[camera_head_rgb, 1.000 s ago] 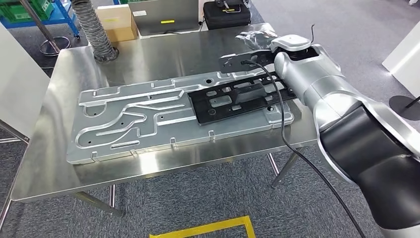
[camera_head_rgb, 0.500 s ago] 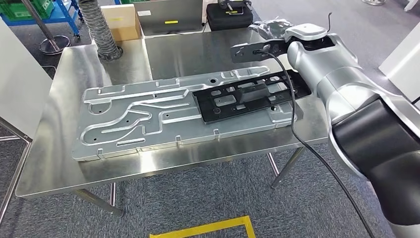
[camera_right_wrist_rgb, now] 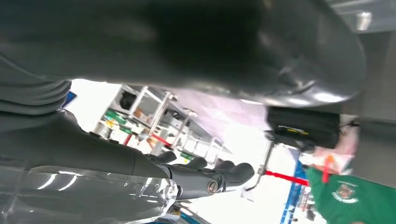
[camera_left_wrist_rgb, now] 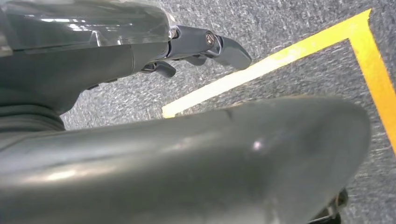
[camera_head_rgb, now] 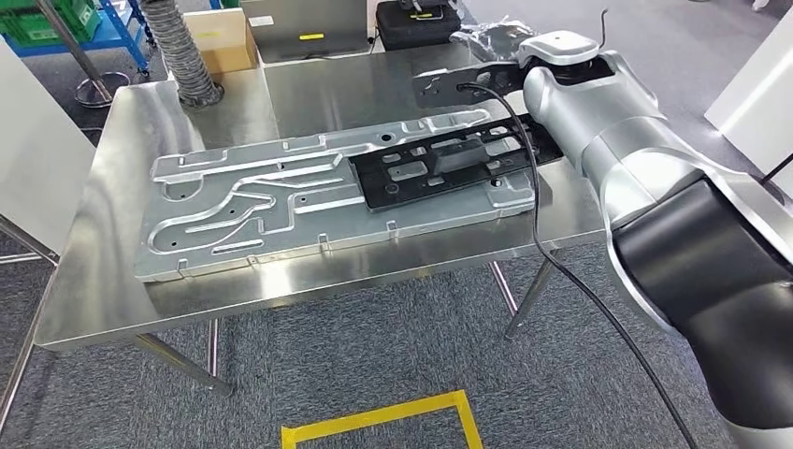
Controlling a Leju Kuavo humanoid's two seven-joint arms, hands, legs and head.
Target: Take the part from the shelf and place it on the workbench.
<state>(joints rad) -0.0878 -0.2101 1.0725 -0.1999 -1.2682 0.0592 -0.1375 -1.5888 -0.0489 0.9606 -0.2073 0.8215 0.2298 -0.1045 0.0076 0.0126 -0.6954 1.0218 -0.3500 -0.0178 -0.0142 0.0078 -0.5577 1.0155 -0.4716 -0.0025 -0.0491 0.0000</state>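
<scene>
Right hand (camera_right_wrist_rgb: 196, 179) sheathed in clear film, reaching out past the workbench's (camera_head_rgb: 327, 94) far right corner; dark fingers (camera_right_wrist_rgb: 233, 171) loosely spread, thumb apart from them, nothing held. Left hand (camera_left_wrist_rgb: 196, 44) hanging low over grey carpet and a strip of yellow tape (camera_left_wrist_rgb: 275, 63), fingers slightly bent and apart, likewise holding nothing.

Black part (camera_head_rgb: 449, 168) lying flat on the right end of a long silver plate (camera_head_rgb: 252, 201), one end jutting just over the plate's right edge, under the right forearm. Plate resting flat across the middle of the steel workbench, ribs and channels pressed into its face. Black cable (camera_head_rgb: 538, 206) running from the right wrist down over the part and off the bench's front edge.

Behind the bench, on the far side: cardboard box (camera_head_rgb: 220, 37) with its flaps closed and a yellow label on top, contents not visible. Black case (camera_head_rgb: 416, 21) beside the far right corner, lid shut, contents hidden too. Green crates (camera_head_rgb: 42, 17) sitting on a blue cart (camera_head_rgb: 112, 33) at far left; hard to tell what lies in them. Grey ribbed hose (camera_head_rgb: 178, 47) coming down onto the bench's far left corner, just beside the box.
</scene>
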